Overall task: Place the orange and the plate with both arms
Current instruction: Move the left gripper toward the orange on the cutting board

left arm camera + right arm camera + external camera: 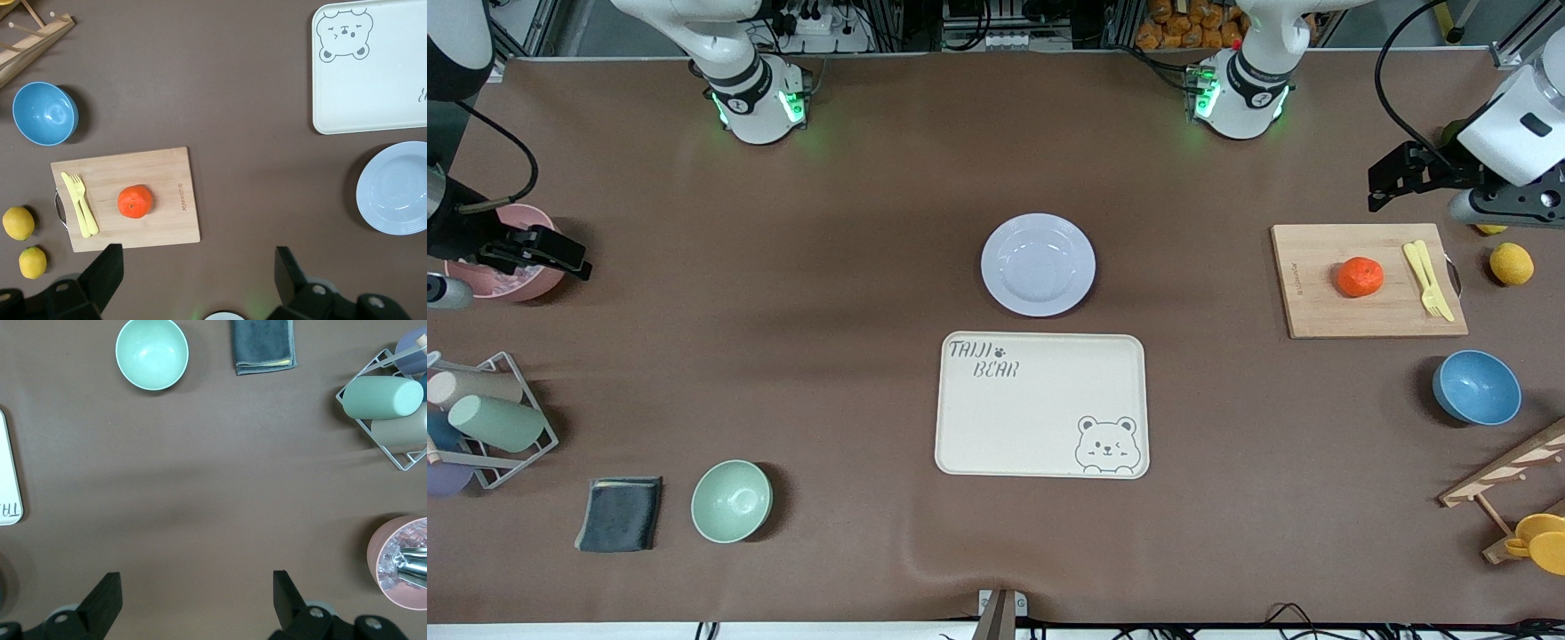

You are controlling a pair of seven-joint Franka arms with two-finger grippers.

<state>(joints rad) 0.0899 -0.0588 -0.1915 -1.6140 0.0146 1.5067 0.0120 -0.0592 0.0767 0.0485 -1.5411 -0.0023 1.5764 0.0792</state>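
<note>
Right tool (pixel 560 258): seen open, its two black fingers (pixel 100 600) spread wide and holding nothing, hanging over the pink bowl (pixel 511 253) at the right arm's end of the tabletop (pixel 827 267)
Wire rack (pixel 503 427): pale cylindrical cups laid on their sides in it, nearer the front camera than the pink bowl
Cloth (pixel 620 513): dark grey, folded, soft-looking, laid flat beside a matte mint-green bowl (pixel 731 500)
Tray (pixel 1041 404): cream, rectangular with rounded corners; "TAIJI BEAR" with a paw mark is printed at one corner and a winking bear at the corner diagonal to it
Plate (pixel 1038 264): round, shallow, glossy lavender-white, wide-rimmed; set on the brown tabletop just beside the tray, farther from the front camera
Board (pixel 1368 280): light wooden rectangle with small engraved lettering too small to be read
Orange (pixel 1360 276): small, slightly flattened, resting on the board near its middle
Fork and knife (pixel 1427 279): pale yellow plastic, on the same board
Blue bowl (pixel 1476 387): matte, round, nearer the camera than the board
Lemons (pixel 1511 263): yellow, beside the board
Left tool (pixel 1392 182): fingers (pixel 107 270) held apart, empty, over the tabletop near the board's edge
</note>
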